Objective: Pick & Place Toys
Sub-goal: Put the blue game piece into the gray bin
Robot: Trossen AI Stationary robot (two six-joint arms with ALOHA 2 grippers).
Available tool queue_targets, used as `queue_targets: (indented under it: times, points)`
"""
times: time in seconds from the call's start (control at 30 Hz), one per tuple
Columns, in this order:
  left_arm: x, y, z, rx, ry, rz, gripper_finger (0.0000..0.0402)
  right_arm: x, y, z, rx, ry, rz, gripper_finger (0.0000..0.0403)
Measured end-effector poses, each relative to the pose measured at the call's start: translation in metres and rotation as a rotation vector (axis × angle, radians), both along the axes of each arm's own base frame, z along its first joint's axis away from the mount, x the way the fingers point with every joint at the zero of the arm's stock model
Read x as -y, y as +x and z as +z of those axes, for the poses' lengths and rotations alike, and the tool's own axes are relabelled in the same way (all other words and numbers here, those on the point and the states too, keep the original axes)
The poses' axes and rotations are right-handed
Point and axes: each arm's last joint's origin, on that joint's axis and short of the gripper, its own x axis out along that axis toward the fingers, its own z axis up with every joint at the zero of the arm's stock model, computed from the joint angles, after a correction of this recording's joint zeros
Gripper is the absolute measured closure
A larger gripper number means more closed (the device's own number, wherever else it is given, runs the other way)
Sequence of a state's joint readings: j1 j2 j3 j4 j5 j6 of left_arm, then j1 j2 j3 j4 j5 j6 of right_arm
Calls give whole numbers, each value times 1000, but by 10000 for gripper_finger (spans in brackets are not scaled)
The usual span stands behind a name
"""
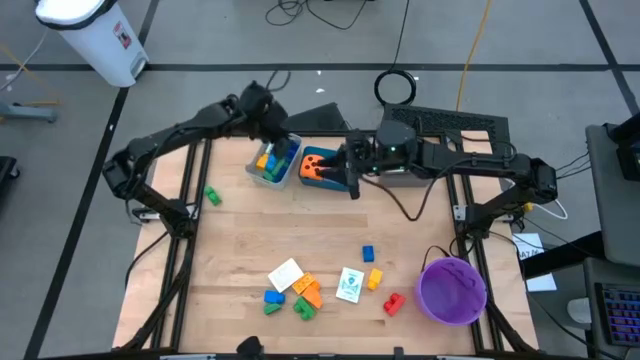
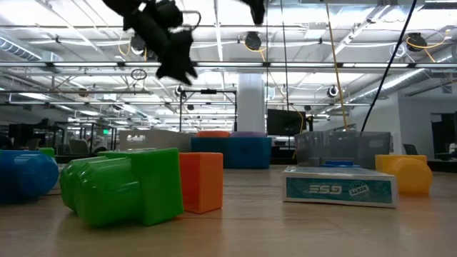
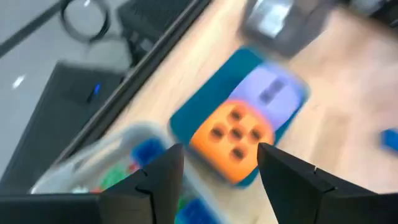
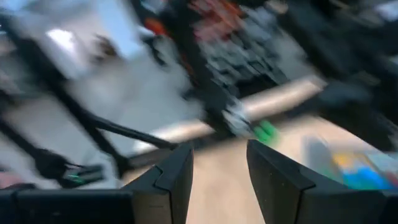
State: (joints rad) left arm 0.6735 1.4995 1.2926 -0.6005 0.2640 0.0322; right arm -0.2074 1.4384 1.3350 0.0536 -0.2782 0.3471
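Near the front edge of the table (image 1: 230,250) many toys are not yet sorted: two cards (image 1: 286,274), a blue brick (image 1: 273,296), green bricks (image 1: 303,309), an orange brick (image 1: 309,290), a yellow brick (image 1: 375,278), a red brick (image 1: 393,303) and another blue one (image 1: 367,254), with the purple bowl (image 1: 452,291) at the front right, which looks empty. A single green brick (image 1: 212,196) lies apart at the left side. Farther back, the grey tray (image 1: 272,163) already holds several bricks, and the teal tray (image 1: 318,167) beside it holds the orange die (image 3: 232,137) and, I think, the purple die (image 3: 271,93), though that view is blurred. The left gripper (image 1: 270,128) hangs above the grey tray, its fingers (image 3: 158,177) parted with nothing between them. The right gripper (image 1: 352,160) is at the teal tray; its fingers (image 4: 175,168) stand partly apart and also hold nothing. So the task seems roughly half done, and most small toys at the front are left.
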Motion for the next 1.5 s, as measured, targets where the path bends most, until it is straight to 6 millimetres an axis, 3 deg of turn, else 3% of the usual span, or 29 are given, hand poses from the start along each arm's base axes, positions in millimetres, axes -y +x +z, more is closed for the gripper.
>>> queue_targets:
  times: [0.13,0.27,0.5,0.77,1.0,1.23,1.5]
  points:
    - [-1,3,38,140,18,-73,194,-10,2,15,169,-122,90,261]
    - [-1,2,70,270,-9,-165,193,-25,1,20,210,-347,71,261]
    - [3,-2,105,423,-100,-272,192,-44,1,23,219,-830,-19,261]
    - [11,-1,111,499,-310,-413,192,-51,-1,26,155,-1314,-116,261]
    - [26,10,114,500,-447,-418,192,-50,-2,26,41,-1721,-164,261]
    - [48,24,113,457,-579,-356,192,-47,-3,27,-84,-1983,-191,261]
    - [65,37,111,415,-641,-146,192,-46,-3,28,-141,-2191,-183,261]
